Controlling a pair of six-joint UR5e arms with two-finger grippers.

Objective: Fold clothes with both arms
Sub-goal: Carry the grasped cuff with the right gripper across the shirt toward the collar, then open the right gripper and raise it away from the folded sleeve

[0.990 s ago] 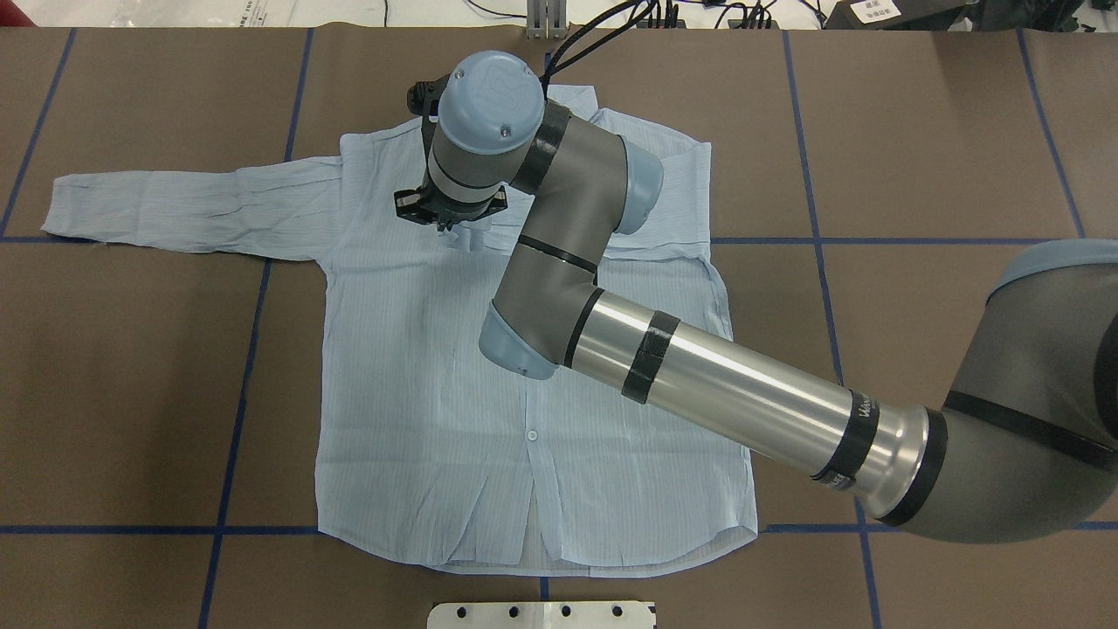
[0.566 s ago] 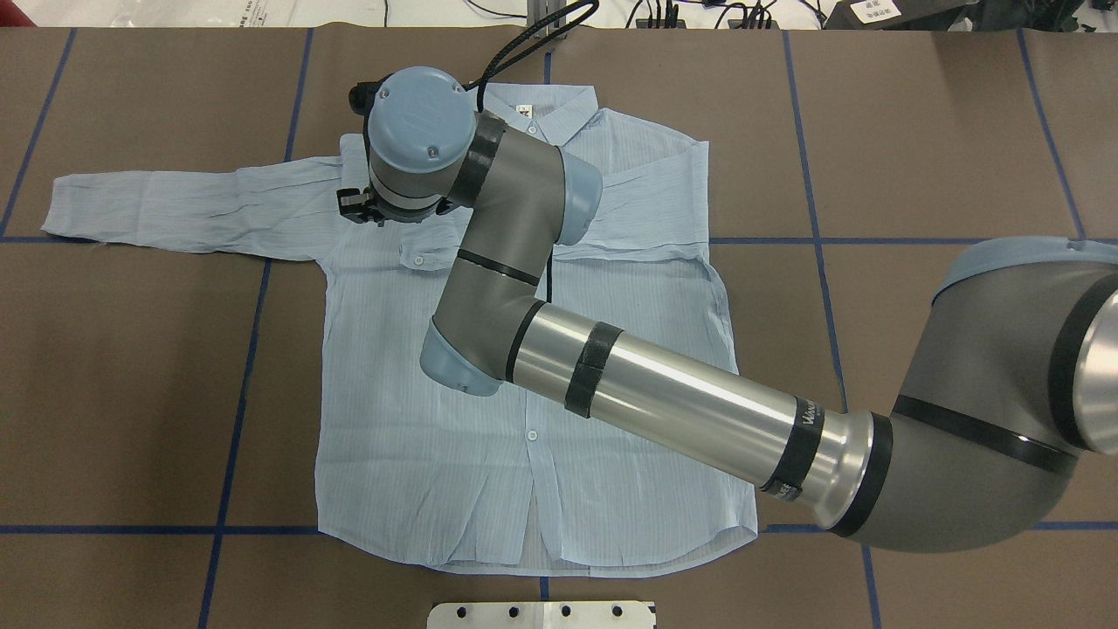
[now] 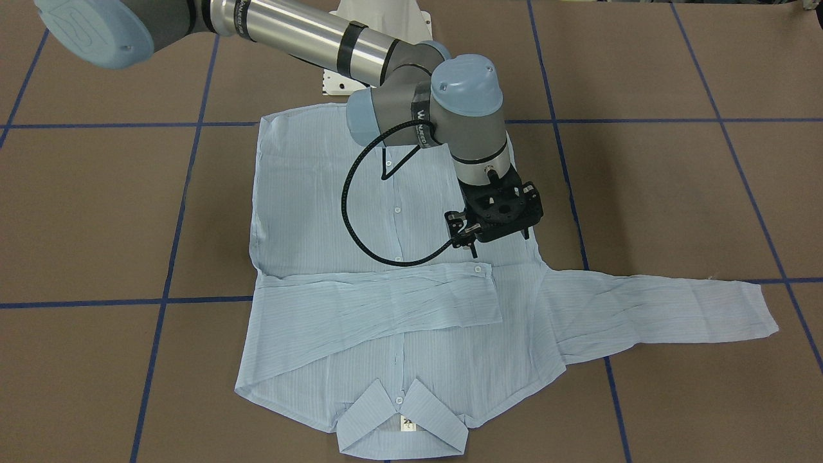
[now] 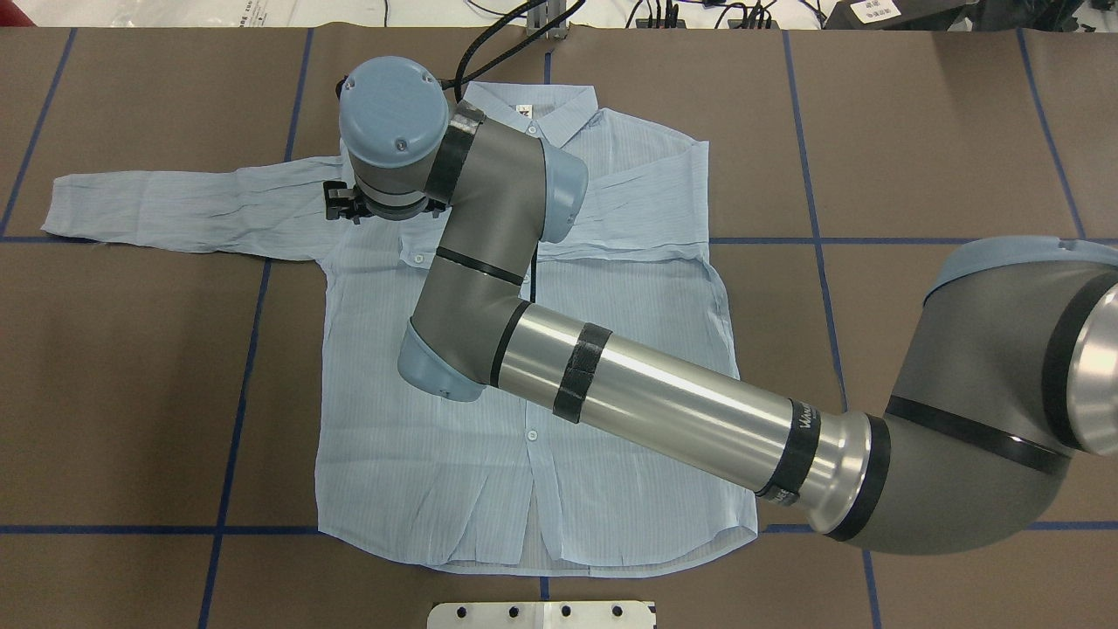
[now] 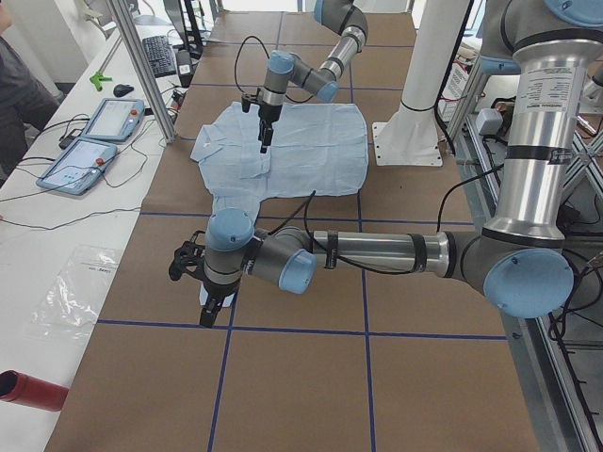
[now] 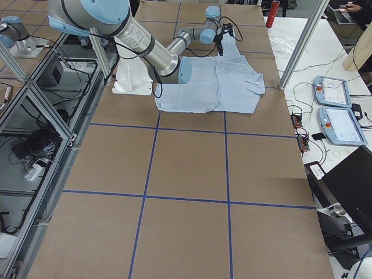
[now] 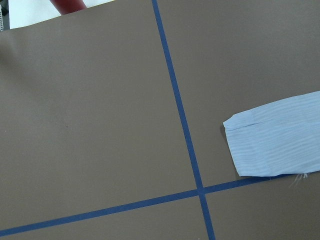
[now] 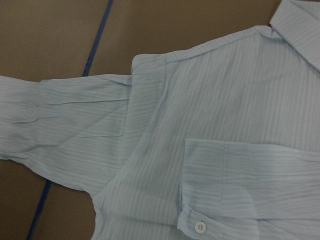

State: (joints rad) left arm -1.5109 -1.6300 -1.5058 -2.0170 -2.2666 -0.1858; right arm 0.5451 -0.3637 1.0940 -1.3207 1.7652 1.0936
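The clothes are one pale-blue striped shirt (image 4: 437, 454) lying flat, front up, collar toward the far table edge. One sleeve (image 3: 386, 302) is folded across the chest, its buttoned cuff (image 8: 200, 226) near the pocket side. The other sleeve (image 4: 175, 205) stretches straight out. My right gripper (image 3: 498, 215) hovers over the shoulder where that sleeve begins, with its fingers wide open. My left gripper (image 5: 209, 311) hangs low over bare table beyond the sleeve's cuff (image 7: 275, 137), and I cannot tell whether it is open or shut.
Blue tape lines (image 4: 244, 367) grid the brown table. The white pedestal base (image 4: 541, 614) sits at the near edge. Teach pendants (image 5: 94, 141) and a red cylinder (image 5: 28, 391) lie on the side bench, where a person's sleeve (image 5: 14, 85) shows.
My right arm has swung left across the shirt, from over the chest to over the shoulder by the outstretched sleeve, uncovering the collar. The shirt lies as before.
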